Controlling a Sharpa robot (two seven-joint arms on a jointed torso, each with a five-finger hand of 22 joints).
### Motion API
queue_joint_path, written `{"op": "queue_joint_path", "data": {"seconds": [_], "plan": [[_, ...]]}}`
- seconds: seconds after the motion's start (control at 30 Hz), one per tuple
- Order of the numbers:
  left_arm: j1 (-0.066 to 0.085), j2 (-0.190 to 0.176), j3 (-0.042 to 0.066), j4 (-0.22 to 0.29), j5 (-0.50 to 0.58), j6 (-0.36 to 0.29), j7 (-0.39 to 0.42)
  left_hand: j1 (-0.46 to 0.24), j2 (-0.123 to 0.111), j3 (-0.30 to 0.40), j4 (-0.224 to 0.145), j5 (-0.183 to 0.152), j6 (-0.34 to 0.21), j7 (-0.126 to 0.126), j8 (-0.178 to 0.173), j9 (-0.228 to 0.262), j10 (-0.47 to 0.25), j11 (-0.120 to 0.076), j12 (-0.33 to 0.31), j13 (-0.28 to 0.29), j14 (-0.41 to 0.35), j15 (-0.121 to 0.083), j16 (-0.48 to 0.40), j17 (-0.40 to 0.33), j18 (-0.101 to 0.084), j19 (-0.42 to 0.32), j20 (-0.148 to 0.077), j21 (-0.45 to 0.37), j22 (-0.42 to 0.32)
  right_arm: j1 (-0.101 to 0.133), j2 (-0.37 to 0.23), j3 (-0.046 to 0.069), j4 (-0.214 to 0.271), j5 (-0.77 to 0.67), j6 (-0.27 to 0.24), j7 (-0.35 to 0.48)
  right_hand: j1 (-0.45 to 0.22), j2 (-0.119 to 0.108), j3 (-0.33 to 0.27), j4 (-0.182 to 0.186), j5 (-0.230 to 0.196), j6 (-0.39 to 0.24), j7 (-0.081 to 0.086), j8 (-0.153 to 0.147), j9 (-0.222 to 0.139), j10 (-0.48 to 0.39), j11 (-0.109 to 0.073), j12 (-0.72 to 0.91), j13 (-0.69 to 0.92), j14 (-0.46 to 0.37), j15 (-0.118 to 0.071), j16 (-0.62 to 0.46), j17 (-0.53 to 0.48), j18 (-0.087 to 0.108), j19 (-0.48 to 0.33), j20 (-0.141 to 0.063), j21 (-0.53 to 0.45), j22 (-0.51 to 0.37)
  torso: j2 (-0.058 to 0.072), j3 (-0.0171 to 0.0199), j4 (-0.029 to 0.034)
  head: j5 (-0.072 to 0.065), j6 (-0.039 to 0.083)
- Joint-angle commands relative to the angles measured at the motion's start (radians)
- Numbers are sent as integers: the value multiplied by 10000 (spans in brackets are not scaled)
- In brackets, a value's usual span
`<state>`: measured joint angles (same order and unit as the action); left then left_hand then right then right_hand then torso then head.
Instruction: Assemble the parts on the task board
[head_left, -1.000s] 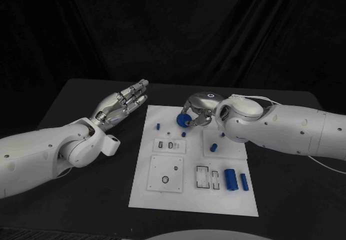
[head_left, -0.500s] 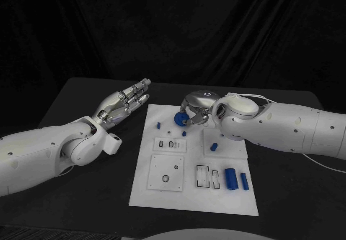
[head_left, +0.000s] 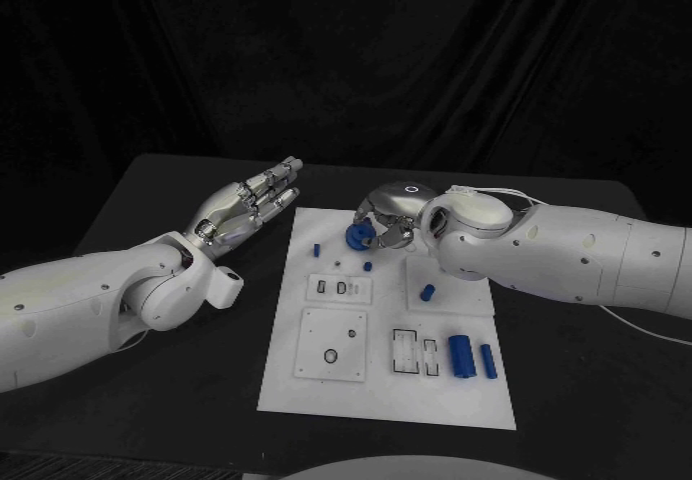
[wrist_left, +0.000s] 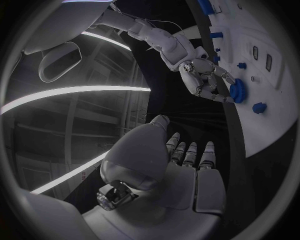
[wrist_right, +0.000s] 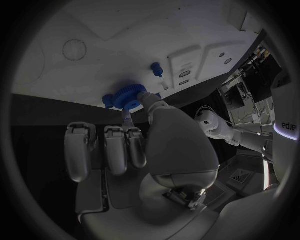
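The white task board (head_left: 335, 395) lies in the middle of the black table. Over its far edge my right hand (head_left: 389, 220) pinches a blue toothed gear (head_left: 358, 236) between thumb and a finger. The right wrist view has the gear (wrist_right: 128, 97) at the fingertips (wrist_right: 127, 117), close above the board (wrist_right: 94, 60). My left hand (head_left: 248, 205) hovers open, fingers straight, off the board's far left corner. From the left wrist view, the left hand (wrist_left: 181, 165) holds nothing, while the right hand (wrist_left: 203, 80) holds the gear (wrist_left: 237, 91).
On the board stand a blue peg (head_left: 317, 251), a small blue piece (head_left: 368, 267) and another peg (head_left: 428, 293). Two blue cylinders (head_left: 462, 357) (head_left: 489, 362) lie near its right edge. Slotted plates (head_left: 340, 289) and a plate with a round hole (head_left: 330, 357) sit on the board.
My right hand has shifted a little to the left and farther away with the gear still in its pinch. The left hand has stayed put.
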<state>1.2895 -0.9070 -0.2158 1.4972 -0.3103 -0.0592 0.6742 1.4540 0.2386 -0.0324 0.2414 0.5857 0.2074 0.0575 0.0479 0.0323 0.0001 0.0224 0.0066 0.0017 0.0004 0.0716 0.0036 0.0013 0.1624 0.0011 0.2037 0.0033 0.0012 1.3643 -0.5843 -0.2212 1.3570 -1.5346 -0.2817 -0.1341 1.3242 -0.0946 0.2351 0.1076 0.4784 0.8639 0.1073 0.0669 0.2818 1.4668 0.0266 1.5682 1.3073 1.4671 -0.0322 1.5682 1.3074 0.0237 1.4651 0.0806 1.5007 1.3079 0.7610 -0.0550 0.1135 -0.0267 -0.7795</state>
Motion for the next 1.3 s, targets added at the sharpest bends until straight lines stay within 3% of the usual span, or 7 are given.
{"op": "queue_joint_path", "data": {"seconds": [0.03,0.37,0.67,0.8,0.83,0.93,1.3], "plan": [[17,17,8,34,-3,153,119,50,37,45,-2,-20,62,44,63,13,-1,85,-66,-17,-4,79,-36,-13,177,-11,68,-33,-12,-22,20,6,-25,-82,253,-166,85,-90,105,-42,232,-237,-21,-44,-114,1040,-99,26,2635,1037,-86,26,2634,-22,583,-92,-65,2346,-6,3,14,-11,-17],[16,-1,8,43,-3,190,73,38,34,67,-11,-21,212,122,111,33,-1,161,-66,-17,-4,73,-36,-13,178,-11,86,-33,-12,-27,13,6,-54,-82,379,-276,101,-42,411,-167,1080,-266,-14,18,-311,1040,-118,26,2635,1037,-120,26,2634,-21,582,-137,-76,2344,-10,2,10,-6,-59],[15,6,8,20,-3,210,50,35,32,73,-15,-21,257,146,125,38,-1,186,-66,-17,-4,73,-36,-13,179,-11,93,-33,-12,-44,-24,6,-68,-82,374,-317,-26,-18,489,-132,1035,-365,-5,-21,-401,1040,-110,26,2635,1037,-113,26,2634,-3,544,-135,-144,2319,-11,6,8,22,-47],[13,8,8,9,-3,220,41,35,32,73,-15,-21,257,146,125,38,-1,186,-66,-17,-4,73,-36,-13,179,-11,93,-33,-12,-56,-47,6,-48,-82,342,-307,-133,-61,432,-183,2,-1018,-119,-44,-669,1040,-203,26,2635,1037,-179,26,2634,4,537,-185,-166,2313,-8,8,11,34,-26],[12,6,8,7,-3,222,39,35,32,73,-15,-21,257,146,125,38,-1,186,-66,-17,-4,73,-36,-13,179,-11,93,-33,-12,-60,-55,6,-43,-82,333,-302,-256,-59,245,-132,-1326,-1532,-157,27,-865,1040,-228,26,2635,1037,-217,26,2634,6,530,-216,-182,2308,-8,7,10,34,-27],[11,3,8,2,-3,223,33,32,32,77,-16,-22,276,158,131,40,-1,200,-66,-17,-4,73,-36,-13,180,-11,99,-33,-12,-69,-77,6,-37,-82,311,-288,-435,-29,-157,-2,-2860,-3278,-291,-139,-1459,1040,-336,26,2635,1037,-300,26,2634,25,496,-287,-256,2283,-10,5,9,30,-53],[6,-22,7,-8,-3,247,2,32,32,77,-16,-22,276,158,131,40,-1,200,-66,-17,-4,73,-36,-13,180,-11,99,-33,-12,-101,-269,5,-19,-82,-259,-99,-421,75,-452,114,-3050,-3473,-313,-97,-1656,1040,-385,26,2635,1037,-361,26,2634,52,442,-354,-375,2245,-13,3,16,40,-79]]}}
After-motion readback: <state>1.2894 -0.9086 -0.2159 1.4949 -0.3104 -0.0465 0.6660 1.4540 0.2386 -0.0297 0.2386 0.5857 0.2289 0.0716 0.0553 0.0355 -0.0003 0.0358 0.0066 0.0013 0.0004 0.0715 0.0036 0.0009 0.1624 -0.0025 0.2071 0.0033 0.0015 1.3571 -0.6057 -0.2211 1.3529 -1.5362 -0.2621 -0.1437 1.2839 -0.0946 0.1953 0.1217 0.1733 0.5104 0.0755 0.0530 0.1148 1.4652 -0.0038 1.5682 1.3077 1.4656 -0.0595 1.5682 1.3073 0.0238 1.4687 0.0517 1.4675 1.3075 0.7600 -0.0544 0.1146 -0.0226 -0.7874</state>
